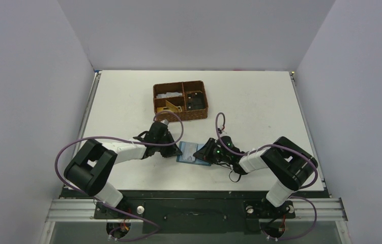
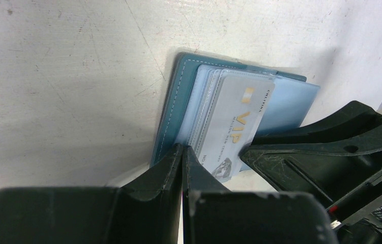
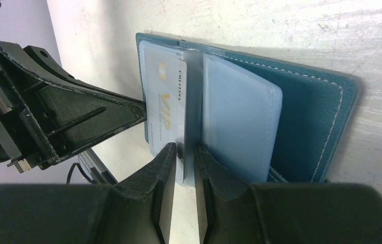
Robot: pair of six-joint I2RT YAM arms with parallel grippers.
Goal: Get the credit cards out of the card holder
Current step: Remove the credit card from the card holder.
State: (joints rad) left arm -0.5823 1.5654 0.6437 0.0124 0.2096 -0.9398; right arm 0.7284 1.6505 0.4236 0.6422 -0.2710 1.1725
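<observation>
The teal card holder (image 1: 188,154) lies open on the white table between my two grippers. Its clear plastic sleeves (image 3: 239,117) fan out from the spine. A pale credit card (image 2: 237,122) with gold "VIP" lettering sits in the left sleeve and shows again as the credit card (image 3: 162,101) in the right wrist view. My left gripper (image 2: 182,148) is shut, its tips resting on the holder's left edge beside that card, with nothing seen between them. My right gripper (image 3: 184,148) stands slightly open, its fingers either side of an upright sleeve edge without pinching it.
A brown woven basket (image 1: 180,101) with compartments stands behind the holder, holding white, yellow and black items. The two grippers' fingers are close together over the holder. The table's near edge and the arm bases lie just below.
</observation>
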